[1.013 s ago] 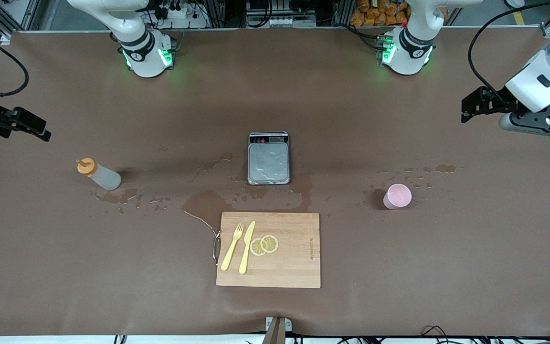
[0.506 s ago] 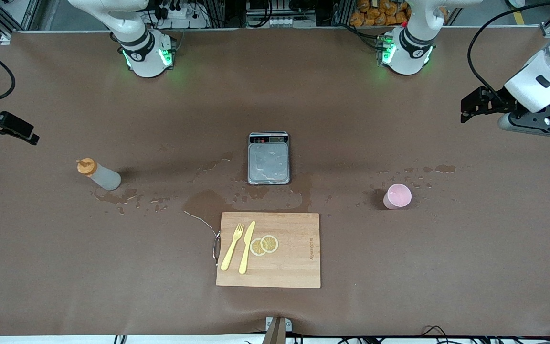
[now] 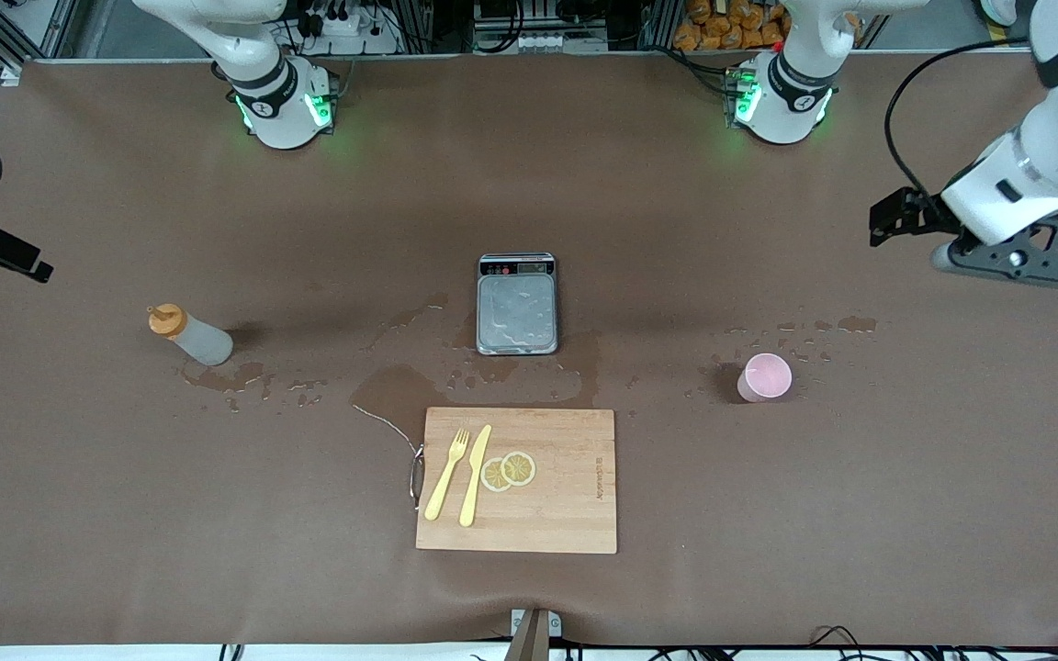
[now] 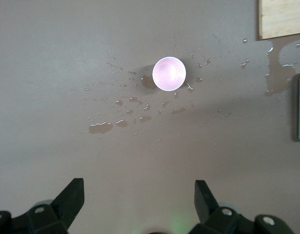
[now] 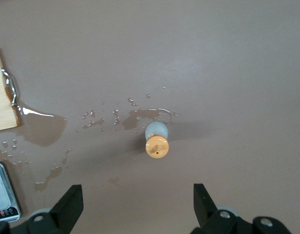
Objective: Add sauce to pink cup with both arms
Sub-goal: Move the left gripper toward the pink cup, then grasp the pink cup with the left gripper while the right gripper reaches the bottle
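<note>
Scale [image 3: 517, 304] between sauce [image 3: 191, 335] and pink cup [image 3: 764, 376]

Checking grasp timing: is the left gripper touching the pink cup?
Apart. The left wrist view shows bare table between the open left gripper and the pink cup.

Brown mat-covered table [image 3: 768, 551] (wet patches mid-table), metal framing [image 3: 24, 28] and cables along its top edge

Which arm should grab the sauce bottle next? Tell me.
Right. The right gripper hangs open over the table by the bottle, which stands at its end. The left gripper, also open, is up near the pink cup.
</note>
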Controlling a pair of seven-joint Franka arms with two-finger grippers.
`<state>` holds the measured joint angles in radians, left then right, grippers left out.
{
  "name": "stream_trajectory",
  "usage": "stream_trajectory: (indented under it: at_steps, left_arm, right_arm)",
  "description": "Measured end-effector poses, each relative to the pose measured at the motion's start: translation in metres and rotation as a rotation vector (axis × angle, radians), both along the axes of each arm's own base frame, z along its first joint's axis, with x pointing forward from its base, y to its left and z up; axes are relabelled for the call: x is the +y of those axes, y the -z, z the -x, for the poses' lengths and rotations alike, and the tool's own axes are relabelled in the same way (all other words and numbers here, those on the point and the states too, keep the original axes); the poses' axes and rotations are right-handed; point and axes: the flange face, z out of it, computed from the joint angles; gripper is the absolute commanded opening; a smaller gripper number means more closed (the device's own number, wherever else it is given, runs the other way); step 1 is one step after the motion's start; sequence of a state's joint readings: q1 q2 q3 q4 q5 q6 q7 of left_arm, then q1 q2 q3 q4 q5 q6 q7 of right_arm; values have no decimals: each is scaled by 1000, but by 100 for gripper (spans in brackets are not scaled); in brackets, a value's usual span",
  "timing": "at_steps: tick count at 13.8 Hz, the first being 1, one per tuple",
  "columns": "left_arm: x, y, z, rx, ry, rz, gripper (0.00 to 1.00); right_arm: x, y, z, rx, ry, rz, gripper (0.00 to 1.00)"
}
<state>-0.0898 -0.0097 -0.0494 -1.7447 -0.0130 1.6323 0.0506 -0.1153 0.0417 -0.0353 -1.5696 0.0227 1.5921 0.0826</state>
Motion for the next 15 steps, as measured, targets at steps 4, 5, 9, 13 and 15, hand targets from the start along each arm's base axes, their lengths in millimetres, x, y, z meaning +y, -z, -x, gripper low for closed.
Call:
stream_trajectory:
  at_steps: [4, 5, 9, 13, 15]
  left_arm:
    - [5, 79, -5, 17, -22, 16, 100]
    - [6, 96, -7, 31, -30, 22, 100]
    - [4, 158, -25, 63, -65, 61, 100]
    - [5, 210, -34, 44, -85, 69, 100]
    - [14, 226, -35, 41, -108, 74, 100]
  right_arm:
    - [-44, 17, 1, 29, 74, -5, 100]
    - [-54, 21, 1, 37, 90, -6, 100]
    - [-77, 38, 0, 66, 129, -12, 100]
    - [-98, 58, -1, 102, 185, -19, 100]
    - [-114, 77, 3, 165, 266, -30, 100]
